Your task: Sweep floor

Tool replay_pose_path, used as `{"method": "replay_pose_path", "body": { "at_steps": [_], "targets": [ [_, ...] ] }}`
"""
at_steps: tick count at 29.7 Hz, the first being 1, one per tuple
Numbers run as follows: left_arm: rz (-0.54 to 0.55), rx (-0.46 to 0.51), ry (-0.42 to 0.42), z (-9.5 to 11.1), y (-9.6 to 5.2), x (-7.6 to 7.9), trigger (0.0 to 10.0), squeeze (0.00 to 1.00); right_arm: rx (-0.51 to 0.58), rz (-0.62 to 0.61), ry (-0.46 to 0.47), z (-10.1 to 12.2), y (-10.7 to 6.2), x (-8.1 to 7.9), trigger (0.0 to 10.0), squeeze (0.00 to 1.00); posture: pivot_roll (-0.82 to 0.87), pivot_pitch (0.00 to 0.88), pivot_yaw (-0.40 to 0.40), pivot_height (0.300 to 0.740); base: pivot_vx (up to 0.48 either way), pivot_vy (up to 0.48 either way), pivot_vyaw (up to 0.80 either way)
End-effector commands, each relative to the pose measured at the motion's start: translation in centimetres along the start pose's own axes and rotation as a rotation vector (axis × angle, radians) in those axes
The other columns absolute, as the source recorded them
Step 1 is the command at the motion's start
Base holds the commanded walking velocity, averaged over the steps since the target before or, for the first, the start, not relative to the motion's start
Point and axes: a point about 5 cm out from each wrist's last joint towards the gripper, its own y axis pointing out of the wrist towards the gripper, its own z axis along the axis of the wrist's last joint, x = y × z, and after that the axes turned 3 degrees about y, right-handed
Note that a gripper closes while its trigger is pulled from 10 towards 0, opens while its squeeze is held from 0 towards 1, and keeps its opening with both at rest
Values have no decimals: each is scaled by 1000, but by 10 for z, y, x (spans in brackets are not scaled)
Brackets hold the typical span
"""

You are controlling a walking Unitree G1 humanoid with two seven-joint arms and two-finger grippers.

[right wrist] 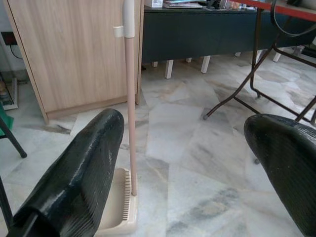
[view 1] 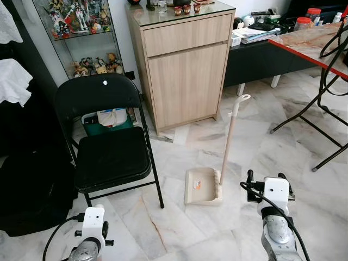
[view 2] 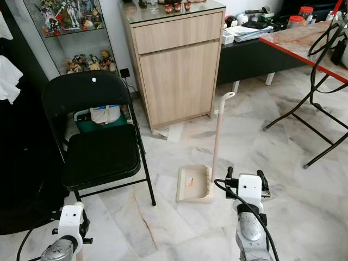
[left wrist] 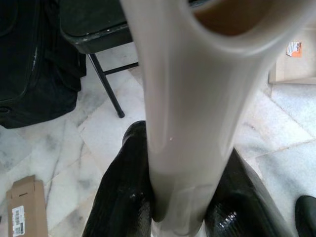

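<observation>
The left gripper [left wrist: 173,197] sat low at the robot's left, its two fingers [left wrist: 123,197] closed on a pale handle [left wrist: 187,98], judged to be the broom's; the head of that tool was out of frame. The right gripper [right wrist: 182,163] hung low at the right with its fingers [right wrist: 84,173] spread wide and nothing between them.

Just ahead of the right gripper, the dustpan [view 1: 202,186] lay flat on the marble floor [view 1: 179,228], its long handle [view 1: 229,138] standing nearly upright, leaning slightly. In the right wrist view the handle rose between the open fingers but farther off, not touching either.

To the left stood a black folding chair [view 1: 109,136], with a dark bag [view 1: 27,190] beside it. Beyond the dustpan stood a wooden cabinet [view 1: 185,70], and a folding table [view 1: 315,43] occupied the far right.

Risks, judged from this position:
- The upright handle is light and free-standing. A finger striking it off-centre during approach could tip the dustpan over.
- The broom handle is held near its top end. A wide swing could strike the chair legs or the cabinet.
- The table's thin legs lie close to the right arm's sweep path.
</observation>
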Motion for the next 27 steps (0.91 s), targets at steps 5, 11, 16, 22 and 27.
{"method": "replay_pose_path", "body": {
  "at_steps": [5,11,16,22,27],
  "targets": [
    [4,4,24,0,0,-5,10000,0,-34,-34,29,-4,-2,0,10000,0,-169,0,72,740,48,0,0],
    [4,4,24,0,0,-5,10000,0,-39,-40,40,-3,1,-1,10000,0,-170,0,75,740,259,0,-400],
    [-3,4,29,0,0,-4,10000,0,-25,-39,27,-2,0,-1,10000,0,-169,0,81,740,280,0,-160],
    [-8,4,35,0,0,-4,10000,0,-29,-37,29,-3,-2,-4,10000,0,-166,0,84,740,281,0,0],
    [-13,5,37,1,0,-3,10000,0,-22,-13,7,-2,-2,-6,10000,0,-167,0,85,740,279,0,0]
  ]
}}
